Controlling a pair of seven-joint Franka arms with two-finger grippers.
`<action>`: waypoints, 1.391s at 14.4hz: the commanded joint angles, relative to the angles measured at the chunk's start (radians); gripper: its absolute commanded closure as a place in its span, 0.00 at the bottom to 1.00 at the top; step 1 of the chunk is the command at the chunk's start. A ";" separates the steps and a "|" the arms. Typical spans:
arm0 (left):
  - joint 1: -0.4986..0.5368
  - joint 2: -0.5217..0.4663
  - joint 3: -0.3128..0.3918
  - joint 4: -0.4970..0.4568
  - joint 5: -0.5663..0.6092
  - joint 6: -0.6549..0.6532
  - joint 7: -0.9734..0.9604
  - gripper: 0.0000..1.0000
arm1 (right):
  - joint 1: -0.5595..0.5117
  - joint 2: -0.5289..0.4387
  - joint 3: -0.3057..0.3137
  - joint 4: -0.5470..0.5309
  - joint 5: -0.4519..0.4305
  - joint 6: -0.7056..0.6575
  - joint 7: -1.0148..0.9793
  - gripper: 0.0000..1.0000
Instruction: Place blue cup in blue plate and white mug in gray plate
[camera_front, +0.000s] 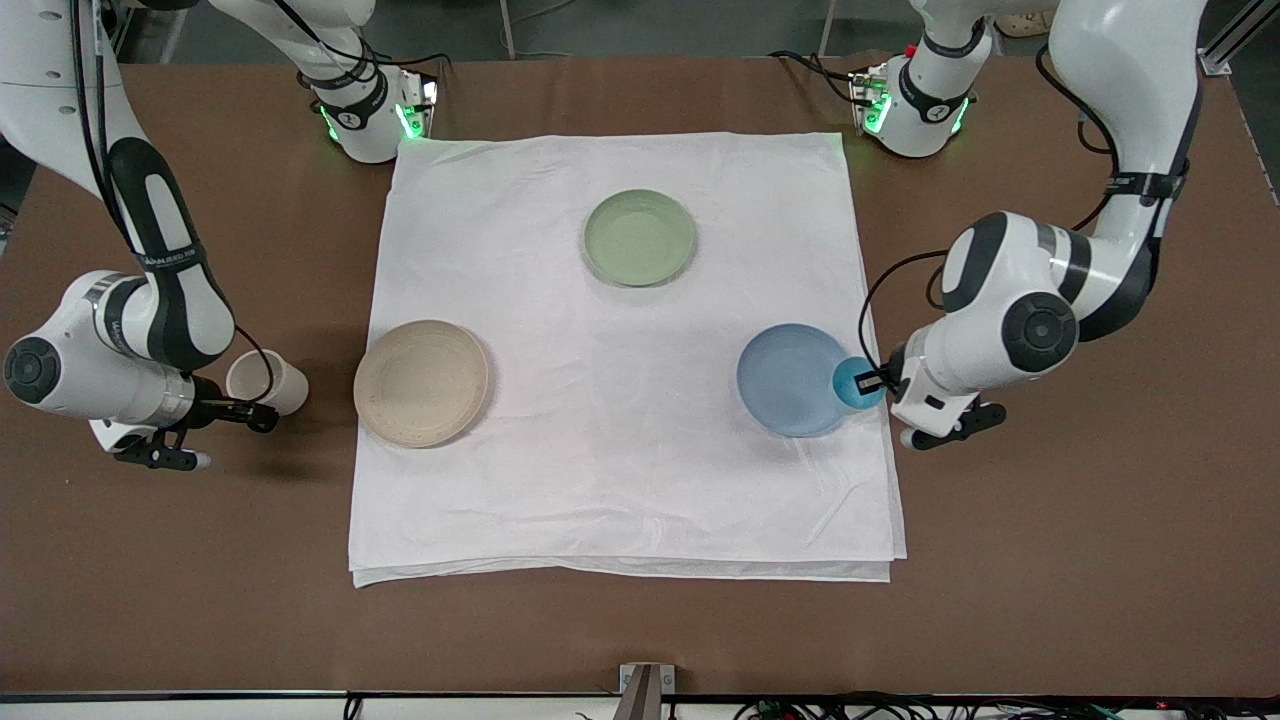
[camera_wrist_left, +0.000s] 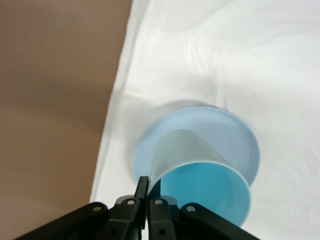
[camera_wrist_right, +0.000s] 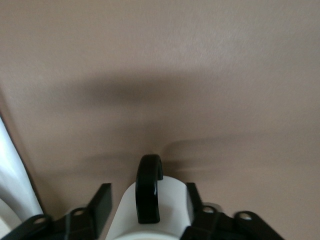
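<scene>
My left gripper (camera_front: 872, 382) is shut on the rim of the blue cup (camera_front: 856, 383) and holds it tilted over the edge of the blue plate (camera_front: 785, 385) at the left arm's end of the cloth. The left wrist view shows the pinched cup (camera_wrist_left: 200, 170) above the plate (camera_wrist_left: 240, 135), with my gripper (camera_wrist_left: 146, 186) on its rim. My right gripper (camera_front: 260, 400) is closing on the white mug (camera_front: 270, 380) on the bare table beside the gray plate (camera_front: 421, 383). In the right wrist view the mug (camera_wrist_right: 172, 200), dark handle up, sits between my gripper's open jaws.
A sage-green plate (camera_front: 639, 237) lies on the white cloth (camera_front: 620, 480), farther from the front camera than the other two plates. The brown table (camera_front: 1080, 560) surrounds the cloth. Both arm bases stand along the table's edge farthest from the camera.
</scene>
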 joint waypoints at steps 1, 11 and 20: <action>-0.043 0.076 -0.002 0.001 0.005 0.054 -0.055 1.00 | 0.004 -0.011 0.002 -0.021 0.017 0.004 0.010 0.97; -0.042 0.081 0.005 0.081 0.011 0.046 -0.076 0.00 | 0.174 -0.106 0.008 0.148 0.068 -0.303 0.298 1.00; 0.200 -0.086 -0.007 0.376 0.260 -0.271 0.362 0.00 | 0.351 -0.158 0.007 -0.165 0.138 0.024 0.340 1.00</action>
